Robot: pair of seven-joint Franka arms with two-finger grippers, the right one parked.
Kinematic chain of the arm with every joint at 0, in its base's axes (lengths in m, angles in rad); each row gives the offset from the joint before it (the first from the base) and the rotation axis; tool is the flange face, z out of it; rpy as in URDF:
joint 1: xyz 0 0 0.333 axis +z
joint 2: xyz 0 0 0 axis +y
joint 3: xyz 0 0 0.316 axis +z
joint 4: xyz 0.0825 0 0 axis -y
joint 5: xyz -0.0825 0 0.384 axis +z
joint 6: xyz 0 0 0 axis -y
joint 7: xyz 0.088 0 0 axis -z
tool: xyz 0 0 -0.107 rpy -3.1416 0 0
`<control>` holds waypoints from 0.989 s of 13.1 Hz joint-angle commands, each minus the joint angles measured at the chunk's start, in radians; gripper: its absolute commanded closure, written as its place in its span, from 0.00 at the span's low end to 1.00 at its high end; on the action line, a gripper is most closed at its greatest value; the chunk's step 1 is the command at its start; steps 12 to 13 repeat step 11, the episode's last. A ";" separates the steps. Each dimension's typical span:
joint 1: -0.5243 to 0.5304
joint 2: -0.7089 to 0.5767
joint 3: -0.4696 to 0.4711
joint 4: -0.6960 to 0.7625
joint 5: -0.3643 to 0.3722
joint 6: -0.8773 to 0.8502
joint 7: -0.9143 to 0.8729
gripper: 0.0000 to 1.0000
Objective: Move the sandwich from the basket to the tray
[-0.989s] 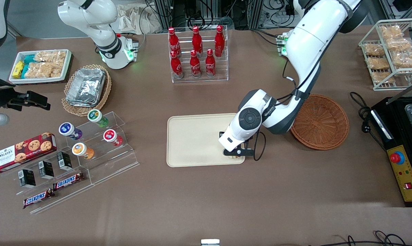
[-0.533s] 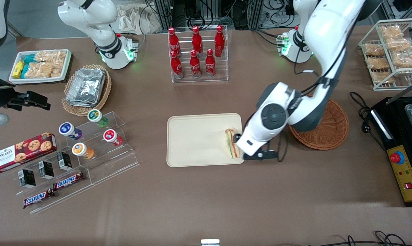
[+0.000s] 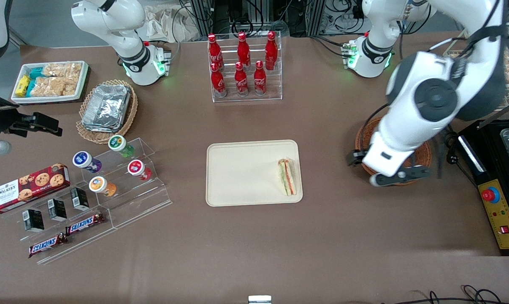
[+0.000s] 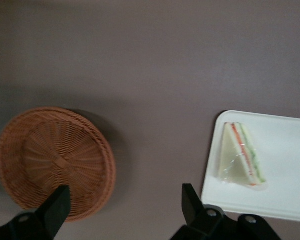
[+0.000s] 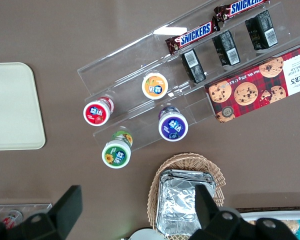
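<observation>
Sandwich [image 3: 288, 177] lies on the tray [image 3: 237, 173], centre frame (placement looks done); gripper [image 4: 122, 207], fingers spread and empty, hangs above the basket [image 3: 423, 158]. Next: just park.

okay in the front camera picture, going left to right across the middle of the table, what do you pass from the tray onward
tray → sandwich, lying on the tray at its edge toward the working arm → bare table → gripper, open, raised over the basket's rim → basket.

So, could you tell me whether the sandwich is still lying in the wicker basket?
No, the sandwich lies on the tray, and the open gripper holds nothing.
</observation>
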 commanded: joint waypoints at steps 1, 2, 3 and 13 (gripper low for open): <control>0.005 -0.110 0.100 -0.088 -0.046 0.001 0.206 0.01; 0.008 -0.155 0.136 -0.130 -0.060 0.029 0.284 0.01; 0.009 -0.190 0.187 -0.172 -0.093 0.072 0.364 0.01; 0.020 -0.154 0.337 -0.103 -0.054 0.009 0.618 0.00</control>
